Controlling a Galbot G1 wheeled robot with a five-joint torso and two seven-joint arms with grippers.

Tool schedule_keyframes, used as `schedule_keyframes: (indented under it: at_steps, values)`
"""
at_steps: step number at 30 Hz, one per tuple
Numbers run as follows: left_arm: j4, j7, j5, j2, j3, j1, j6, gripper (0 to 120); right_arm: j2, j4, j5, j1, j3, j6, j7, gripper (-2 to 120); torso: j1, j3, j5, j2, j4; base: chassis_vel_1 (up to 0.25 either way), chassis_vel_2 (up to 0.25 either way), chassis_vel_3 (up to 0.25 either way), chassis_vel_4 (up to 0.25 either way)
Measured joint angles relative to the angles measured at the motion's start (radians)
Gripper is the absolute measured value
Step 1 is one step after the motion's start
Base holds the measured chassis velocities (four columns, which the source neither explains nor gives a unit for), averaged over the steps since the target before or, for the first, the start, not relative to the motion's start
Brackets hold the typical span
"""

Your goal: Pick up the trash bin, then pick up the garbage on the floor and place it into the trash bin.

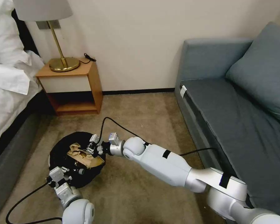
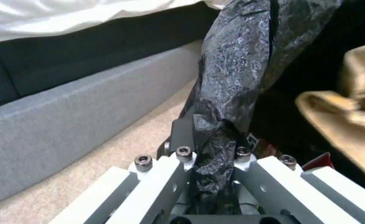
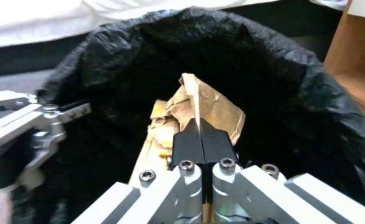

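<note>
The trash bin point(image 1: 60, 149), lined with a glossy black bag, is beside the bed. In the head view my left gripper point(image 1: 74, 170) is at the bin's near rim. The left wrist view shows my left gripper point(image 2: 213, 146) shut on the black bag rim point(image 2: 240, 62). My right gripper point(image 1: 92, 148) reaches over the bin's mouth. It is shut on a tan, crumpled piece of garbage point(image 1: 84, 156). In the right wrist view the right gripper point(image 3: 199, 130) pinches that tan piece point(image 3: 217, 107) above the bin's dark inside point(image 3: 273, 56). A red scrap point(image 2: 320, 159) lies inside the bin.
The bed point(image 1: 6, 93) runs along the left, close to the bin. A wooden nightstand point(image 1: 72, 84) with a brass lamp point(image 1: 63, 63) stands at the back wall. A grey sofa point(image 1: 239, 115) is on the right. Open carpet point(image 1: 140, 115) lies between them.
</note>
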Motion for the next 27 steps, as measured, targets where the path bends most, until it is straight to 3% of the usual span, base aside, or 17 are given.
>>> schedule_keyframes:
  at_steps: [10, 27]
  values:
    - [0.008, 0.001, 0.011, -0.014, 0.003, 0.001, -0.009, 3, 0.068, -0.127, -0.043, 0.008, 0.000, 0.054, -0.009, 0, 0.000, 0.000, 0.0001, 0.000, 0.0001, 0.000, 0.000, 0.000, 0.000]
    - [0.031, -0.001, 0.004, -0.014, -0.006, -0.014, -0.015, 3, 0.061, -0.128, -0.091, -0.011, 0.038, 0.095, -0.010, 57, 0.000, 0.000, 0.0001, 0.000, -0.0001, 0.000, 0.000, 0.000, 0.000]
